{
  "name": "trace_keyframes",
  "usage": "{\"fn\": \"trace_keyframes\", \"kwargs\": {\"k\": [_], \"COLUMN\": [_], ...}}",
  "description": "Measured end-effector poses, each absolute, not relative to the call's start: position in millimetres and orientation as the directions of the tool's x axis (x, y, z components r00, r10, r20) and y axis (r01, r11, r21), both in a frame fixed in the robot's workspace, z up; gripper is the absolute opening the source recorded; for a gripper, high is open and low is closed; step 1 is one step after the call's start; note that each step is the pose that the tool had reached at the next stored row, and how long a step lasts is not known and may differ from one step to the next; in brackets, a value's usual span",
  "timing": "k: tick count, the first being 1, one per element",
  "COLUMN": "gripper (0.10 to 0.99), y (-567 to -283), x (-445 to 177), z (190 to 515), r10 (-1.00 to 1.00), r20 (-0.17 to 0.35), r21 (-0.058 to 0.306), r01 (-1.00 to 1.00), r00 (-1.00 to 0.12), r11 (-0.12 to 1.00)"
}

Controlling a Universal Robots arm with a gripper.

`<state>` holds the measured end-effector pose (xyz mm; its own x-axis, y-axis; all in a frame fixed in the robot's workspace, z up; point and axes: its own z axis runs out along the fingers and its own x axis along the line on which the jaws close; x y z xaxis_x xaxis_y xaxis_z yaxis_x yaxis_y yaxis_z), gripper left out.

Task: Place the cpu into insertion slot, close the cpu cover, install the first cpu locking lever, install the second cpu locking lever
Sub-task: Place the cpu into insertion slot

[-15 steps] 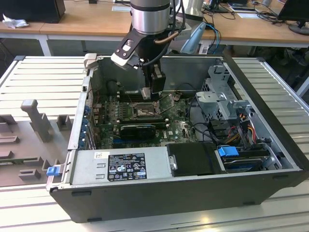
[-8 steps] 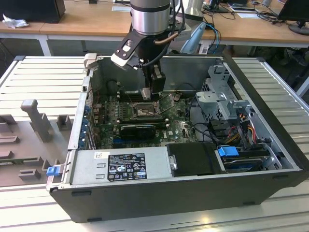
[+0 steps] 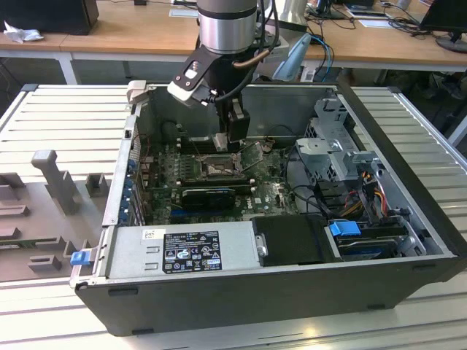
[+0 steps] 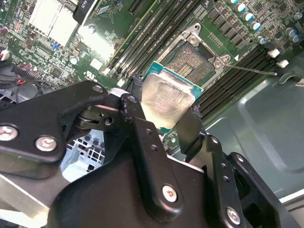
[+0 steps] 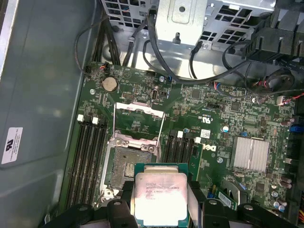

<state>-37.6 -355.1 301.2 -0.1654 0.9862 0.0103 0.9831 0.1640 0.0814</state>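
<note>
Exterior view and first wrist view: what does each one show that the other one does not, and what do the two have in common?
The exterior view gives the whole scene: the arm reaching down into the open computer case, which lies on a slatted grey table, with the power supply along its near wall. The first wrist view gives the close detail: the cpu clamped in the claw, the cpu cover open, a coin battery. Both share the green motherboard and the insertion slot.

Slatted grey table (image 3: 66,117), open computer case (image 3: 292,292), perhaps grey fixtures (image 3: 52,175)
</note>
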Motion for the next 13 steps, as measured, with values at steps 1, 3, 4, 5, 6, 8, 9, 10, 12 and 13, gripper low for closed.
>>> {"fn": "trace_keyframes", "kwargs": {"k": [1,3,4,5,6,8,9,10,12,13], "gripper": [0.529,0.529,0.529,0.529,0.529,0.529,0.529,0.529,0.529,0.529], "y": [-355.1,-355.1,-355.1,-355.1,-355.1,-355.1,-355.1,-355.1,-355.1,-355.1], "x": [-37.6,-37.6,-37.6,-37.6,-37.6,-37.6,-37.6,-37.6,-37.6,-37.6], "z": [300.9,300.5,300.3,300.2,300.0,299.6,299.5,299.0,298.5,298.2], "r10": [0.986,0.987,0.987,0.987,0.987,0.987,0.987,0.987,0.987,0.988], "r20": [0.01,0.01,0.01,0.01,0.01,0.01,0.01,0.01,0.01,0.01], "r21": [0.081,0.081,0.081,0.081,0.081,0.081,0.081,0.081,0.081,0.081], "r01": [0.983,0.984,0.984,0.984,0.984,0.984,0.984,0.984,0.984,0.985], "r00": [-0.164,-0.163,-0.162,-0.162,-0.161,-0.16,-0.16,-0.159,-0.157,-0.157], "r11": [0.163,0.161,0.161,0.161,0.16,0.159,0.159,0.157,0.156,0.155]}}
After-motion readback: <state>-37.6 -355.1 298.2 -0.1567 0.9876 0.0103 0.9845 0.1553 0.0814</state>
